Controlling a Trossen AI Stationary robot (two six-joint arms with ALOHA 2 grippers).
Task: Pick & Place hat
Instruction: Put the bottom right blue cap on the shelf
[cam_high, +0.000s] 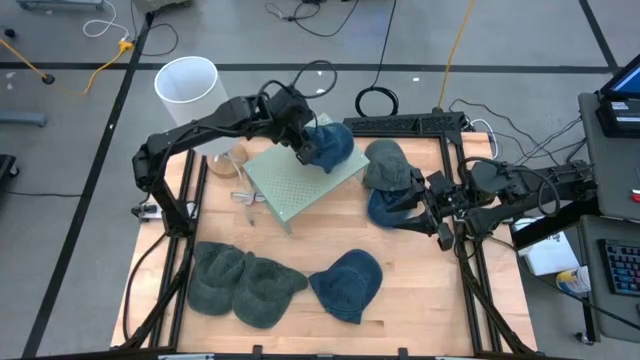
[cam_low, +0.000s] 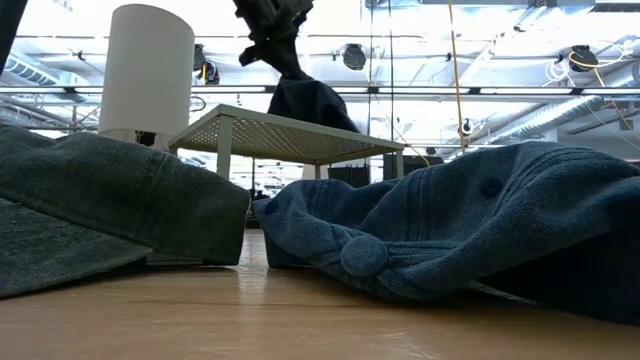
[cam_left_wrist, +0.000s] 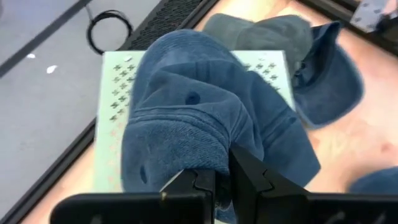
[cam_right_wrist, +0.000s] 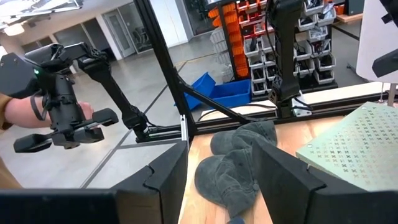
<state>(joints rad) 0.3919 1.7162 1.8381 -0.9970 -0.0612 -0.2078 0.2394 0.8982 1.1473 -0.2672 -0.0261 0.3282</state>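
Note:
A blue hat (cam_high: 332, 146) hangs over the far right corner of a pale green perforated platform (cam_high: 290, 185), with my left gripper (cam_high: 303, 148) shut on it. In the low view the hat (cam_low: 310, 105) droops from the gripper (cam_low: 270, 25) down to the level of the platform top (cam_low: 290, 135). My right gripper (cam_high: 436, 205) stands open at the table's right side, pointing level toward a grey hat (cam_high: 385, 165) and a blue hat (cam_high: 388, 207) lying on the table. Nothing is between its fingers (cam_right_wrist: 286, 180). My left gripper pinches a bunched fold of the blue hat's cloth (cam_left_wrist: 214, 163) between its two fingers (cam_left_wrist: 252, 177). It comes slanting down from the table's left. The hat hangs below the fingers over the platform (cam_left_wrist: 118, 93). Whether its lower part rests on the platform I cannot tell.
Two grey hats (cam_high: 240, 282) and a blue hat (cam_high: 350, 285) lie along the table's near edge. A white cylinder (cam_high: 187, 82) stands off the far left corner. A white cord lies left of the platform. Beyond the table a person's hand holds a controller (cam_right_wrist: 62, 121).

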